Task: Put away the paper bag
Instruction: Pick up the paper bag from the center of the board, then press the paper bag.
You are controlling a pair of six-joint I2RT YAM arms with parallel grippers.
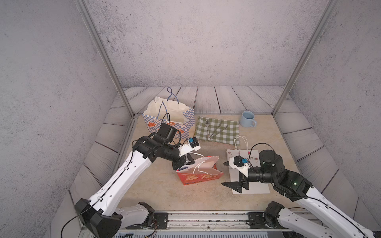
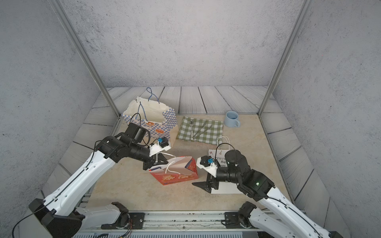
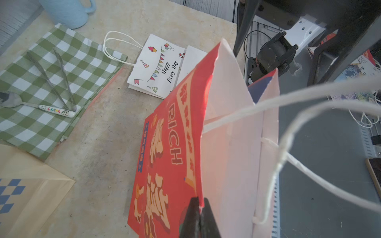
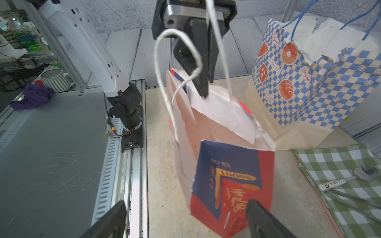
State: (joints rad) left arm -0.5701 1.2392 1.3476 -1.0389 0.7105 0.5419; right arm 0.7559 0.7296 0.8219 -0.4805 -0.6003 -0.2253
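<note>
Left gripper [image 3: 199, 206] clamps red bag [image 1: 201, 175] rim; right gripper [image 1: 223, 173] gapes beside red bag; probably squeeze sides slowly, avoid tearing.

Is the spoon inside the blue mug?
No, the spoon lies on the green checked cloth, apart from the mug.

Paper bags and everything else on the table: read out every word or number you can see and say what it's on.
"RICH": red paper bag, front.
"100%": that bag's blue side panel.
"Happy Every Day": white gift bag.
"Pretzel", "Bagel": blue checkered bag.
The red paper bag's large characters, the blue checkered bag's other words and the spoon handle lettering: too stylised or small to read.
</note>
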